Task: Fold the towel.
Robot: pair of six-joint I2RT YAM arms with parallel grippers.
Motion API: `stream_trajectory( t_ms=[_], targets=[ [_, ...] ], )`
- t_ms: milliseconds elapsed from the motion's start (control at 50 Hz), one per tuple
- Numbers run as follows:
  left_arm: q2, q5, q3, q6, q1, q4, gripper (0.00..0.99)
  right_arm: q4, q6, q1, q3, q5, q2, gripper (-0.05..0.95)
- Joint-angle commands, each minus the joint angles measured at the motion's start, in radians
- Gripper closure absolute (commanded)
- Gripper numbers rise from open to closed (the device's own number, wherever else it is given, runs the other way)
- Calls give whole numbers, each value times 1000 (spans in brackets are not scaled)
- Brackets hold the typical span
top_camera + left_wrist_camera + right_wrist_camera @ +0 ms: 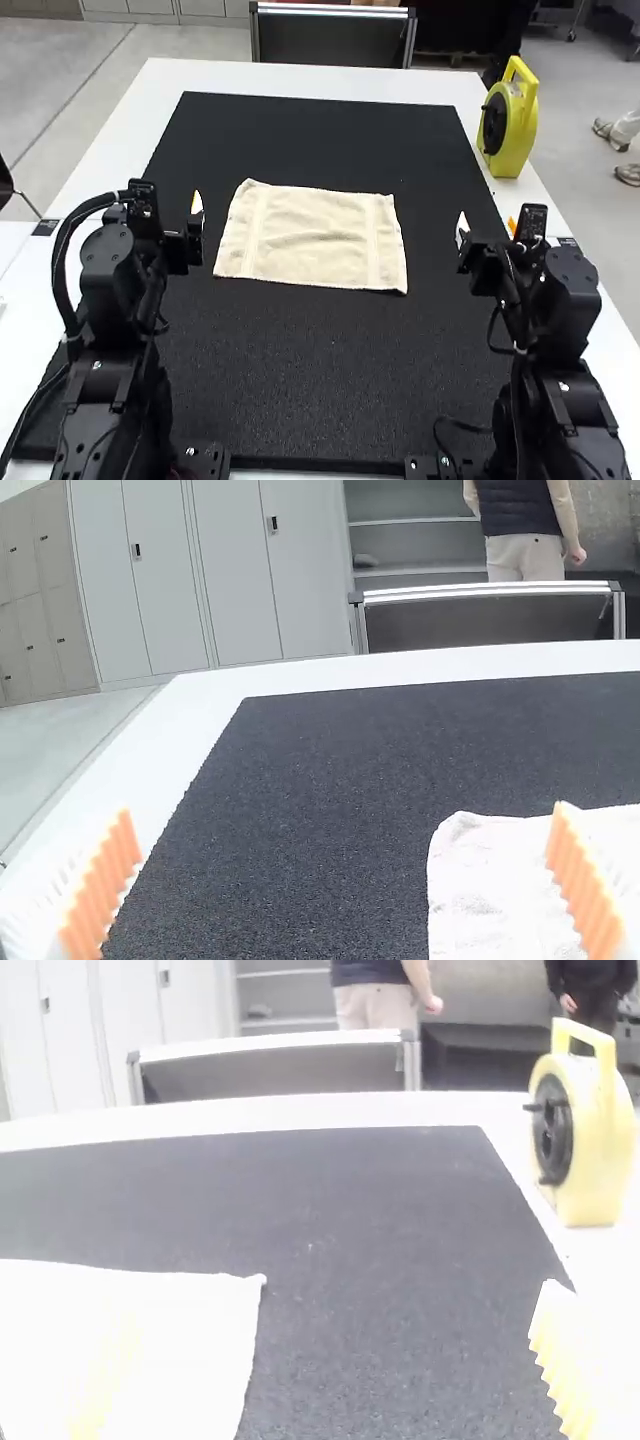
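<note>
- We see the towel (310,235) lying spread on the black mat (300,380), between the two arms, with small wrinkles in its middle.
- No fold is made that we can notice, so we judge the work is at its start; all the folding and the last smoothing are left.
- The left gripper (343,812) has its fingers wide apart, with nothing between them, and it is up above the mat, near one side of the towel.
- The right gripper (338,1303) is also wide and holds nothing; one finger is very pale against the cloth, so its exact edge we cannot tell.
- About containers, the closest thing is a yellow reel case (518,152), upright on the white table (440,86) beside the mat. It has a black wheel (495,123) in its side; what else is inside, we cannot tell.
</note>
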Motion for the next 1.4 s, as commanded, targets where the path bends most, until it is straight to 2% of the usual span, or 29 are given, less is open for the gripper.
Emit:
stream_trajectory(
  t_ms=[0, 120, 240, 320, 460, 540, 620, 700, 860, 900, 1020, 1060, 1100, 1140, 1260, 1340, 1380],
  targets=[
    [-2, 10, -6, -22, -14, 20, 41, 18, -106, 5, -7, -44, -8, -11],
    [-2, 10, -6, -28, -8, 68, 44, 70, -220, -13, -7, -44, -7, -11],
    [-2, 10, -6, -31, -5, 174, 62, 121, -312, -30, -9, -44, -7, -11],
    [-2, 10, -6, -31, -5, 224, 64, 172, -296, -50, -7, -44, -7, -11],
    [-2, 7, -4, -26, -3, 297, 75, 379, -194, -122, -7, -28, -7, -10],
    [-2, 0, 10, -26, -3, 307, 75, 411, -152, -165, 4, -33, -7, -7],
    [-1, -1, 48, -26, -3, 295, 75, 389, -55, -202, 56, -53, 6, -7],
    [22, -1, 96, -25, -3, 294, 75, 397, -8, -231, 117, -68, 65, -7],
    [166, -21, 231, -25, -5, 289, 74, 394, 145, -286, 320, -148, 332, -7],
    [218, -39, 272, -25, -5, 295, 74, 393, 185, -299, 364, -180, 403, -7],
    [429, -85, 427, -26, -10, 284, 70, 324, 294, -342, 513, -251, 598, -7],
    [496, -87, 479, -28, -8, 269, 69, 287, 328, -352, 556, -262, 648, -7],
    [571, -87, 537, -33, -3, 251, 69, 251, 374, -357, 597, -309, 702, -7],
    [648, -90, 597, -51, -2, 234, 69, 218, 420, -359, 637, -329, 756, -7],
    [809, -101, 705, -82, 1, 191, 69, 189, 478, -342, 665, -340, 839, -10],
    [901, -125, 734, -89, 0, 157, 70, 196, 480, -308, 631, -292, 860, -8],
    [932, -131, 731, -114, -2, 149, 70, 207, 477, -291, 614, -274, 862, -8]
  ],
)
